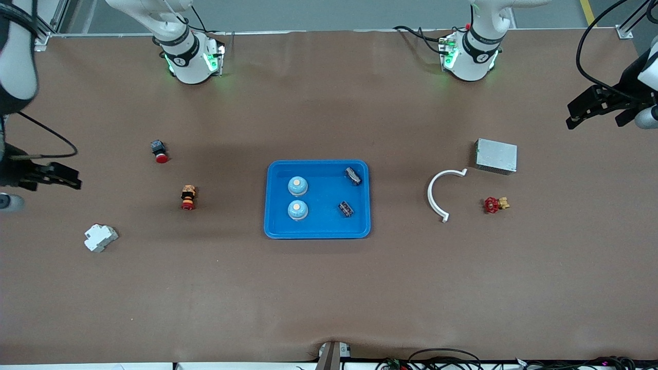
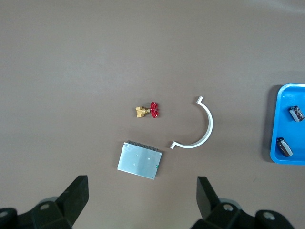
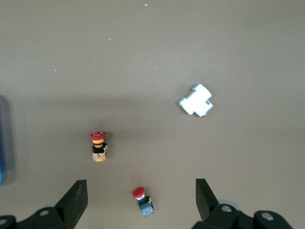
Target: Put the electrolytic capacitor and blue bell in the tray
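Tray (image 1: 317,228) at mid-table, loaded: two blue bells (image 1: 297,186) and two electrolytic capacitors (image 1: 353,176) lie inside it.

The placing appears complete; nothing of the task lies outside the tray. The brown table (image 1: 329,288) carries a grey metal box (image 1: 496,155), a white clamp (image 1: 441,192) and a red valve (image 1: 494,204). The left gripper (image 2: 142,195) waits over one end of the table and the right gripper (image 3: 141,198) is drawing away at the other, both with fingers spread wide and empty.

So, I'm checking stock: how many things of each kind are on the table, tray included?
Tray: 1
Bells: 2
Capacitors: 2
Red push buttons: 2
White block: 1
White clamp: 1
Red valve: 1
Grey box: 1
Total: 11
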Controlling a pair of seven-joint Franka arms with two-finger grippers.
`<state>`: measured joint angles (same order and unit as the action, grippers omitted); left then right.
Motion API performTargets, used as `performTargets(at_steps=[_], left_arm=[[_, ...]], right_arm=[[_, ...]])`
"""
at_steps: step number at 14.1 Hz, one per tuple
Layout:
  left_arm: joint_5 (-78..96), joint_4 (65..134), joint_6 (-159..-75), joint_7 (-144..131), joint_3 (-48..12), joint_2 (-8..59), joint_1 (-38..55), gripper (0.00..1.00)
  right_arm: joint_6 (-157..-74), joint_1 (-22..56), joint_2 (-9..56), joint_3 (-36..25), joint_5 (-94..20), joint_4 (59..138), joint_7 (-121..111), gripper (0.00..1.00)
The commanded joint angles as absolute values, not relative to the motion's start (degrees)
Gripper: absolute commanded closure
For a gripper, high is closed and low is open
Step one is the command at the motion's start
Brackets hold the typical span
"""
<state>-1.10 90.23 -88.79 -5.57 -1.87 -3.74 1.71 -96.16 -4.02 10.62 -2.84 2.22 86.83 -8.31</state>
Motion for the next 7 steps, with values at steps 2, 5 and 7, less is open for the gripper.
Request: performTargets(at_steps=[2,5,7], left_arm=[[0.09,91.14,-89.21,-4.22,-1.49,-5.19,2.28,0.00],[0.17,91.23,-89.21,-4.04,-1.58,-5.10,2.55,0.00],[0.18,91.23,-89.03,-4.04,-1.58,-5.10,2.20,0.00]], right_arm=[[-95.80,-5.18,6.51,-1.58,1.23,88.86,-8.53,0.00],[-95.28,-5.88,5.36,-1.67,-1.75,89.03,-8.53,0.00],[-94.49,-6.33,4.84,-1.67,-2.11,89.03,-8.53,0.00]])
